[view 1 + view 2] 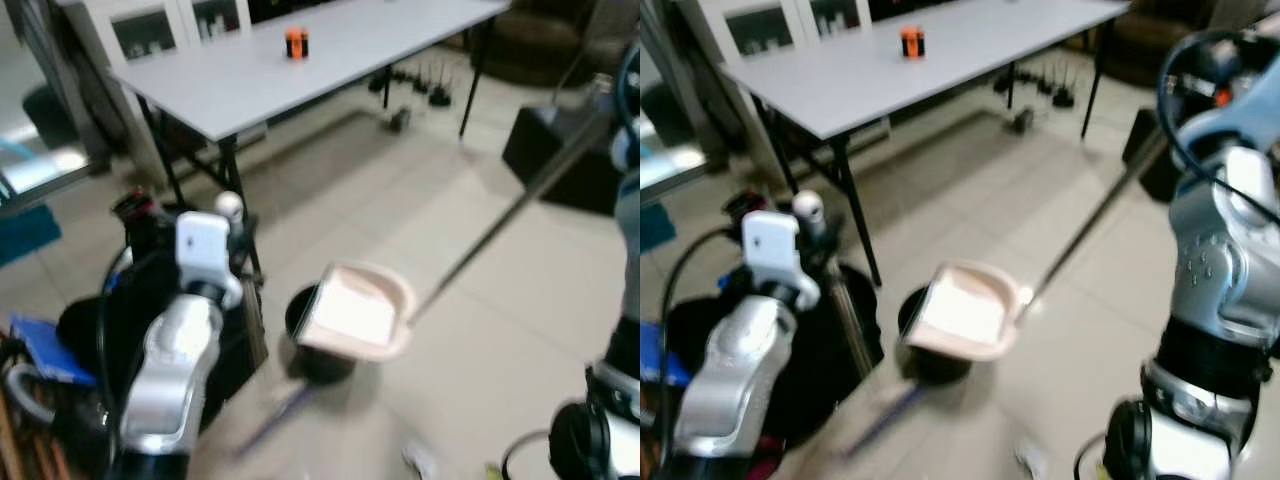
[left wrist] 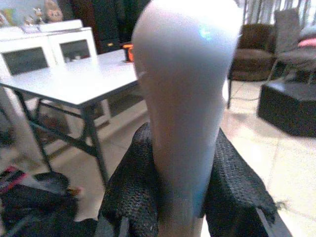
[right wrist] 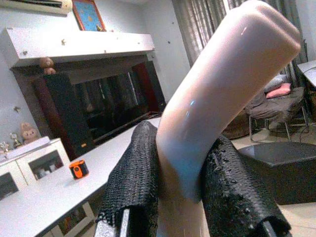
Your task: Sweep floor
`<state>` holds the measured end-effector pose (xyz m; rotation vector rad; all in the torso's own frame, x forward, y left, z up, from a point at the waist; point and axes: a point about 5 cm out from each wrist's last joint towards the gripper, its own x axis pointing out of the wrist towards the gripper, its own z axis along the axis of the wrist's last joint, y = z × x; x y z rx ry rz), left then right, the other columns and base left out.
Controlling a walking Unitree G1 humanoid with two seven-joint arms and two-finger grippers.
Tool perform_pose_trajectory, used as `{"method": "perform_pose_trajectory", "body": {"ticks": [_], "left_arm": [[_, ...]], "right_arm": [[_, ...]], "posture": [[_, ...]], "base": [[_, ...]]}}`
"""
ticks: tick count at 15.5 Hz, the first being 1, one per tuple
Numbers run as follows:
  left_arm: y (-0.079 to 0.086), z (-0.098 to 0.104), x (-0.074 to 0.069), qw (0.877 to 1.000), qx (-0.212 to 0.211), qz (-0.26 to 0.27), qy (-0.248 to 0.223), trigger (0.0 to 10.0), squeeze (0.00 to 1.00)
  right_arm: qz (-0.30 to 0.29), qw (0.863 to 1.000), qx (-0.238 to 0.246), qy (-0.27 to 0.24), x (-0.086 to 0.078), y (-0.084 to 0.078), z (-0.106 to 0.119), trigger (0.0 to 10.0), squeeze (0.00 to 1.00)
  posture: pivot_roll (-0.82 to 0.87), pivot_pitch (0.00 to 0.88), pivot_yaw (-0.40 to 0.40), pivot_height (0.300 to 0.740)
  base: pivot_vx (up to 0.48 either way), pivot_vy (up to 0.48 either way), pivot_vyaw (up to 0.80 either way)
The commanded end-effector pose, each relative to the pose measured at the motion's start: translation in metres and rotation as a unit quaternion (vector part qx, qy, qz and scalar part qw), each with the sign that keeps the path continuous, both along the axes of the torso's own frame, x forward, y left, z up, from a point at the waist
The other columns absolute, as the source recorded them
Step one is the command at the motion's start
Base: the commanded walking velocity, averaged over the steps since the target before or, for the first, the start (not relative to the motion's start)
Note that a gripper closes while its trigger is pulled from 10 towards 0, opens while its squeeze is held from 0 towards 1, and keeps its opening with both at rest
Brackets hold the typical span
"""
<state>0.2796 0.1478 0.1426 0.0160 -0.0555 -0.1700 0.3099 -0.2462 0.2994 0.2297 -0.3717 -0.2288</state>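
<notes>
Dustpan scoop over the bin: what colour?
Pale pink dustpan, above the black bin. Clearest in the left eye view.

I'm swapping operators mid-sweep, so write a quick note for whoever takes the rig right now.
Left gripper: shut on the broom handle.
Right gripper: shut on the dustpan handle.
The dustpan is raised over the black bin beside the grey table.
Done: grips on both tools.
Left: whether the pan has been emptied is too blurred to tell; bits still lie on the floor.

no text, label, brand or number can be read on anything here.
</notes>
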Motion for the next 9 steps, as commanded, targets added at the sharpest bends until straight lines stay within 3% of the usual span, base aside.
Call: {"method": "perform_pose_trajectory", "body": {"ticks": [1, 5, 9], "left_arm": [[0.012, 0.004, 0.0, 1.0, 0.02, 0.019, -0.01, 10.0, 0.0], [0.027, -0.015, -0.01, 0.998, 0.056, 0.031, 0.024, 10.0, 0.0], [0.031, -0.019, -0.017, 0.997, 0.056, 0.037, 0.035, 10.0, 0.0]], "right_arm": [[0.027, 0.999, 0.0, -0.033, 0.001, 0.012, 0.009, 10.0, 0.0], [0.018, 0.999, 0.001, -0.046, 0.009, 0.013, 0.006, 10.0, 0.0], [0.042, 0.996, -0.025, -0.07, 0.021, 0.026, 0.007, 10.0, 0.0]], "posture": [[-0.01, 0.0, 0.014, 0.74], [0.0, 0.0, 0.009, 0.74], [0.03, 0.0, -0.004, 0.74]], "base": [[0.0, 0.0, 0.0], [0.0, 0.0, 0.0], [0.0, 0.0, 0.0]]}}
